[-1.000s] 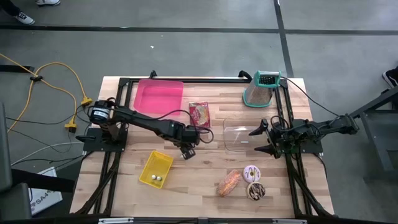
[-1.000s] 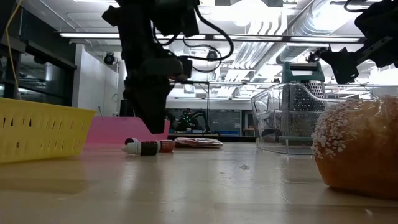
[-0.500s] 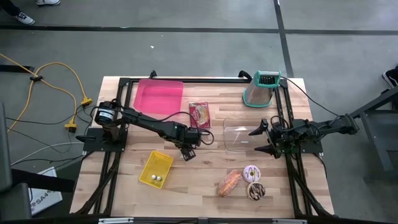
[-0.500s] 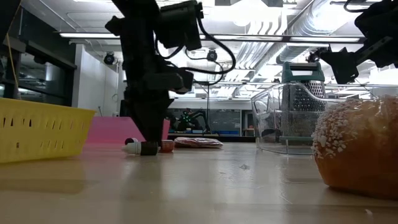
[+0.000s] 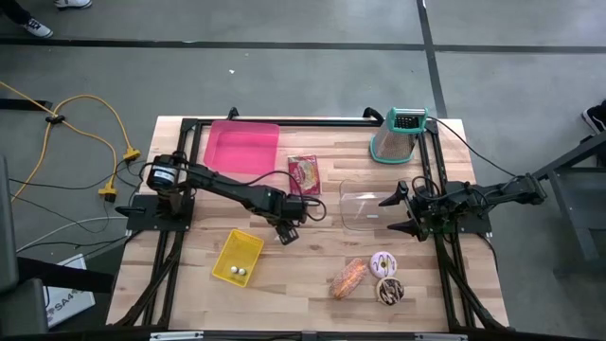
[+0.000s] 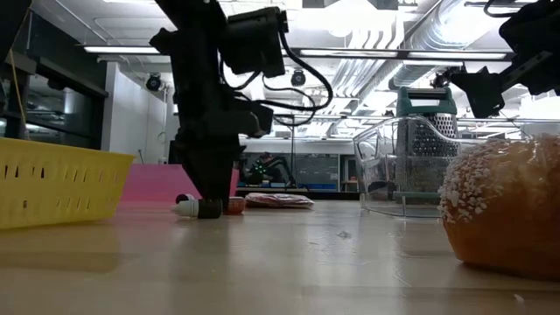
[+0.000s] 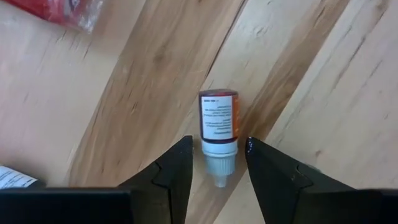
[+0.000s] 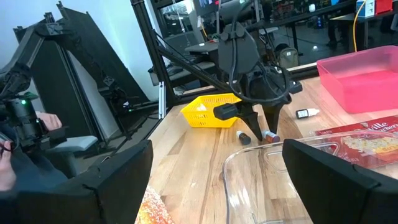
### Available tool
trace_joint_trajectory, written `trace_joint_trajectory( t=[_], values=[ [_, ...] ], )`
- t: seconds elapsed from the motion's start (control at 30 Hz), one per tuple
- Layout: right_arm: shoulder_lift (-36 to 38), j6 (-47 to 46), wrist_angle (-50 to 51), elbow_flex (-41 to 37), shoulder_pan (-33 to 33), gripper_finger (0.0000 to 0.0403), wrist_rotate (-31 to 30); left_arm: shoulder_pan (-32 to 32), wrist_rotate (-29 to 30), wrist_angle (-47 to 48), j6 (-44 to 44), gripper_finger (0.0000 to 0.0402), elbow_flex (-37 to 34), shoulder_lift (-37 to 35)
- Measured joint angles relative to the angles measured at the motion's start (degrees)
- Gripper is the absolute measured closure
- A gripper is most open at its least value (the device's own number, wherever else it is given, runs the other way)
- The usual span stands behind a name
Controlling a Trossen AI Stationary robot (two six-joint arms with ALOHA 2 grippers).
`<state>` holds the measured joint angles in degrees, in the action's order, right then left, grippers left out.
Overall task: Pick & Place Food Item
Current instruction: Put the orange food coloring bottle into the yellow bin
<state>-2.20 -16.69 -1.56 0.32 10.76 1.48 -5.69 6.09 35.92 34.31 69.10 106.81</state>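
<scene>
Your left gripper (image 7: 217, 163) stands over the small bottle (image 7: 217, 132) lying mid-bench (image 5: 312, 251), fingers (image 7: 173, 171) spread astride its cap. Settle lower, centre on the body, then pinch. Right gripper (image 5: 398, 210) waits, fingers spread.

High cam straight down over table (image 5: 312, 275); low cam at tabletop level; wrist cams close in; all four share small bottle (image 7: 218, 127)
</scene>
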Motion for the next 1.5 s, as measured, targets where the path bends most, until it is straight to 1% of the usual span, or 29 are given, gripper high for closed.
trace_joint_trajectory(
  t=[0.47,0.73,0.87,1.3,1.5],
  values=[
    [0.0,0.0,0.0,0.0,0.0,0.0055,0.0,0.3,-0.5,-0.6,0.0,0.0264,0.2,0.7],
    [0.0,0.0,0.0,0.0,0.0,0.0055,0.0,0.3,-0.4,-0.3,0.0,0.0316,0.1,0.7],
    [0.0,0.0,0.0,0.0,0.0,0.0055,0.0,0.3,-0.3,-0.2,0.0,0.0332,0.1,0.7],
    [0.0,0.0,0.1,0.0,0.0,0.0055,0.0,0.3,-0.4,-0.2,-0.6,0.0334,0.0,0.2],
    [0.0,0.0,0.0,0.0,0.0,0.0055,0.0,1.2,-0.9,2.3,-2.7,0.0334,-0.1,-4.3]
  ],
)
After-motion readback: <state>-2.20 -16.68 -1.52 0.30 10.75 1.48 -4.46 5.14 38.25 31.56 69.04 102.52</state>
